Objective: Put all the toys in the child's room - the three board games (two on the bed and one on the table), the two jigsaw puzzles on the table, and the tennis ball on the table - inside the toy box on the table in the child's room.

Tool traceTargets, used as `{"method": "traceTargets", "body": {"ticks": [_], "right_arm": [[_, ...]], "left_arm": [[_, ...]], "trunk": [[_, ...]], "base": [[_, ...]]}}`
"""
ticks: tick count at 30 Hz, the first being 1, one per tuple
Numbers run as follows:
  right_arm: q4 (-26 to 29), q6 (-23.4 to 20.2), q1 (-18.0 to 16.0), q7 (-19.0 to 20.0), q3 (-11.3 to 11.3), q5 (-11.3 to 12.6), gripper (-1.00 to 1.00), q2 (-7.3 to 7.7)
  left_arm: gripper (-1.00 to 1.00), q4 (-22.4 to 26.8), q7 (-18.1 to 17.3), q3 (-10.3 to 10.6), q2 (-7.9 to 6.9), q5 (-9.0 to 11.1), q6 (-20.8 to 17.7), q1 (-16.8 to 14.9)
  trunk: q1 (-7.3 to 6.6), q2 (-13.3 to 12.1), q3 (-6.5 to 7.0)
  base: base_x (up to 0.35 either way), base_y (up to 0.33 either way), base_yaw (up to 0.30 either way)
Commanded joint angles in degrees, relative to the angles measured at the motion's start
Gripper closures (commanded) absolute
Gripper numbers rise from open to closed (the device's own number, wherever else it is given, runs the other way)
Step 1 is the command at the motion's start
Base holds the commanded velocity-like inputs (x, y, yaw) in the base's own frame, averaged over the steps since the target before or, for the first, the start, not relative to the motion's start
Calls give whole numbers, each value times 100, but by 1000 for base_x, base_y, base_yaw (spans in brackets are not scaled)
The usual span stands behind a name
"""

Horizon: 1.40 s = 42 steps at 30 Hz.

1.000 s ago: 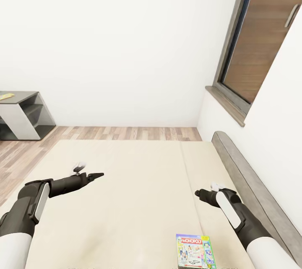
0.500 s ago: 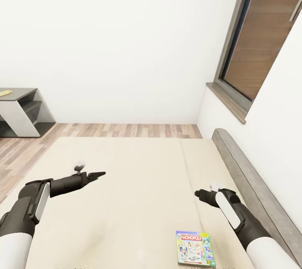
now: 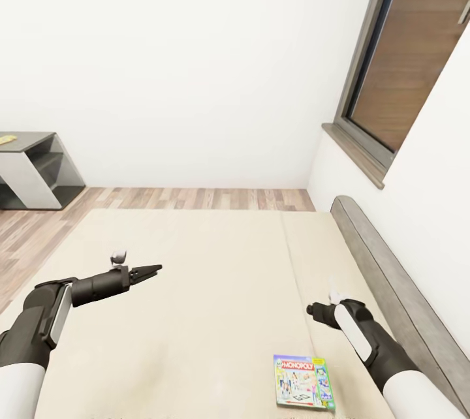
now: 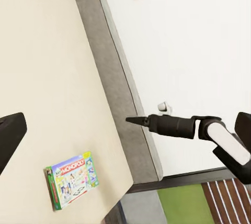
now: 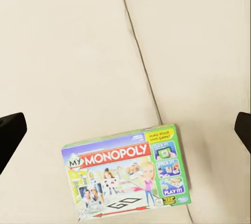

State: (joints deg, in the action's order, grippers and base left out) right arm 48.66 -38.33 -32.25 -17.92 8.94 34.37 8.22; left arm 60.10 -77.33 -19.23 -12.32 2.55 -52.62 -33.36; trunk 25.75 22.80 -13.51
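Note:
One board game [image 3: 303, 382], a white-blue "My Monopoly" box with a green edge, lies flat on the beige bed [image 3: 215, 288] near its front right. It also appears in the left wrist view [image 4: 70, 179] and the right wrist view [image 5: 128, 174]. My right gripper [image 3: 311, 309] hovers open just above and beyond the box, its fingertips [image 5: 10, 130] spread wide on either side of it. My left gripper [image 3: 155, 269] hangs open over the bed's left half, far from the box. The toy box, jigsaw puzzles and tennis ball are out of view.
A grey headboard [image 3: 391, 288] runs along the bed's right side against a white wall with a brown window [image 3: 418, 60] and sill. Wooden floor [image 3: 196, 198] lies beyond the bed. A dark grey low shelf top [image 3: 32, 168] at far left carries a flat yellow thing [image 3: 6, 139].
The whole picture has shifted a little, so the camera has moved. Both arms keep nearly the same pose; the right gripper sits slightly lower, closer to the box.

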Motion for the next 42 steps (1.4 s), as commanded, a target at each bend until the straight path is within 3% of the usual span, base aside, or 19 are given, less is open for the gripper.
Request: {"method": "traceTargets", "body": {"ticks": [1,6,28,42], "right_arm": [[-19,-6,-7,-55,21,-15,-100,6],[-75,112,-6,-45,13,-134,-100,6],[-85,211,-9,-10,12,-159,-100,5],[-86,203,-9,-9,-25,-139,-100,4]], "left_arm": [[-100,1,-18,-1,-3,9,-60,-4],[-100,1,-26,-1,-7,9,-56,-2],[-100,1,-28,2,-7,11,-56,5],[-100,8,-51,-13,-130,42,-56,5]], "trunk": [[3,12,-21],[3,12,-67],[3,12,-272],[3,12,-402]], "base": [[0,0,0],[0,0,0],[0,0,0],[0,0,0]]}}
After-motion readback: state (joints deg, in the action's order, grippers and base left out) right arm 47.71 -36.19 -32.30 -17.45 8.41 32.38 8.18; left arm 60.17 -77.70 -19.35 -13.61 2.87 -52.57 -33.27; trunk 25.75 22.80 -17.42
